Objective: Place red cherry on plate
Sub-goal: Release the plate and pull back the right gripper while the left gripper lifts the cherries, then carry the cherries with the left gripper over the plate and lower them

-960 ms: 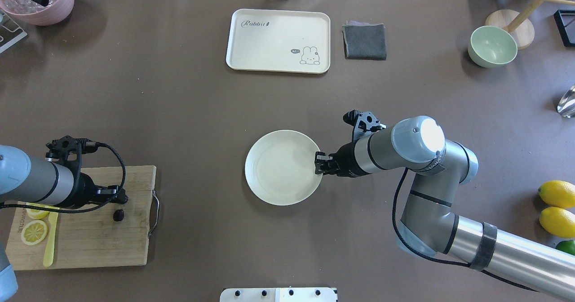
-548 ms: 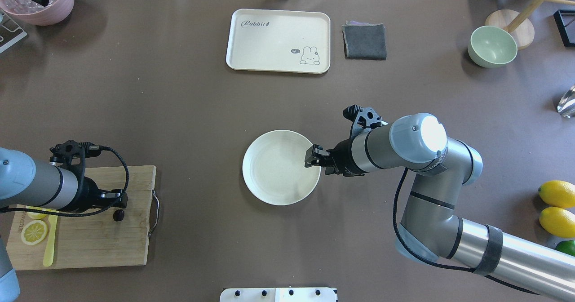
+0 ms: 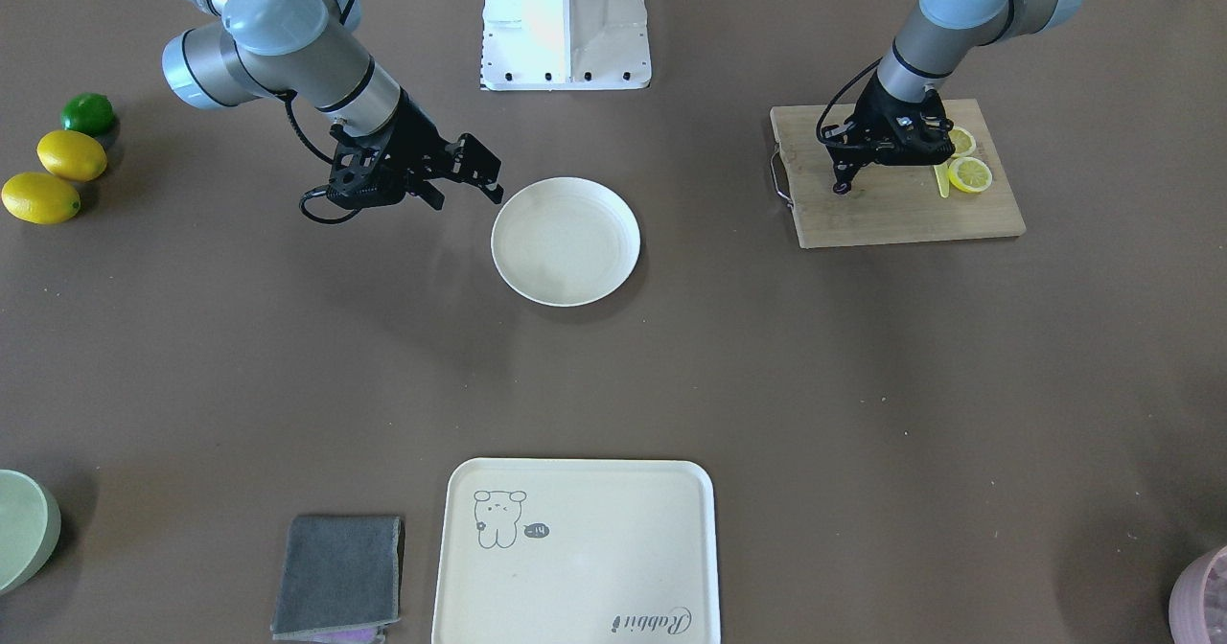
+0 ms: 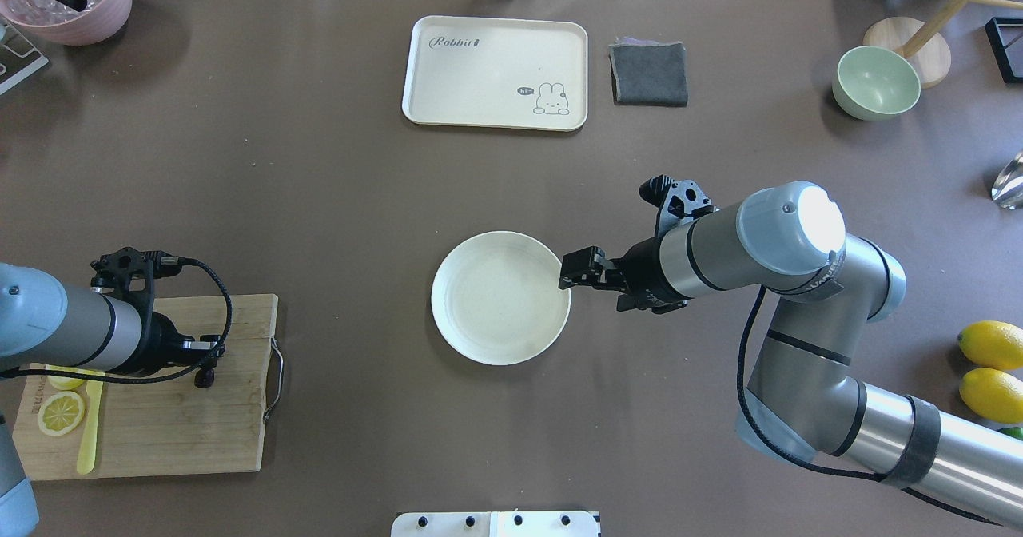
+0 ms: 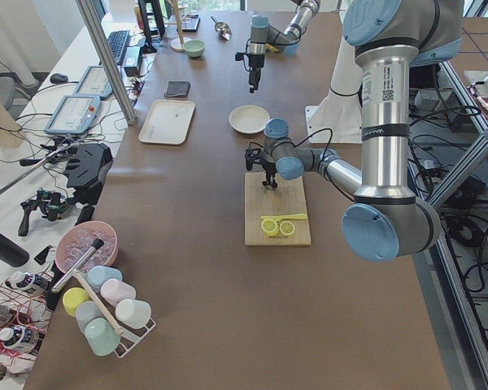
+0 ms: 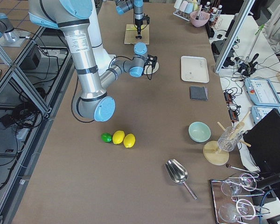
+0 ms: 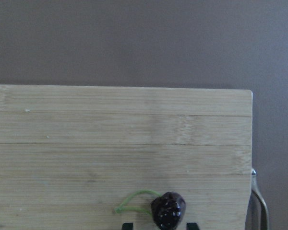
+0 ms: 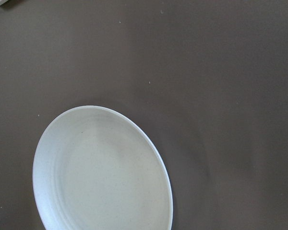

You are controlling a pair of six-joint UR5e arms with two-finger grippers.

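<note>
The red cherry (image 7: 168, 211) is a small dark fruit with a thin green stem, lying on the wooden cutting board (image 4: 176, 433) near its right edge. My left gripper (image 7: 159, 224) is down over it, closed, with a fingertip on either side of the cherry (image 4: 206, 378). The round cream plate (image 4: 501, 297) sits empty at the middle of the table. My right gripper (image 4: 574, 269) hovers just off the plate's right rim, open and holding nothing. No fingers show in the right wrist view, which shows only the plate (image 8: 103, 172).
Lemon slices (image 4: 60, 411) and a yellow utensil (image 4: 86, 433) lie on the board's left end. A cream tray (image 4: 495, 72), a grey cloth (image 4: 649, 73) and a green bowl (image 4: 876, 83) are at the far side. Whole lemons (image 4: 991, 345) lie at the right edge.
My right gripper has drawn back to the right, off the plate's rim; the plate ended slightly further left. My left gripper has closed on the cherry.
</note>
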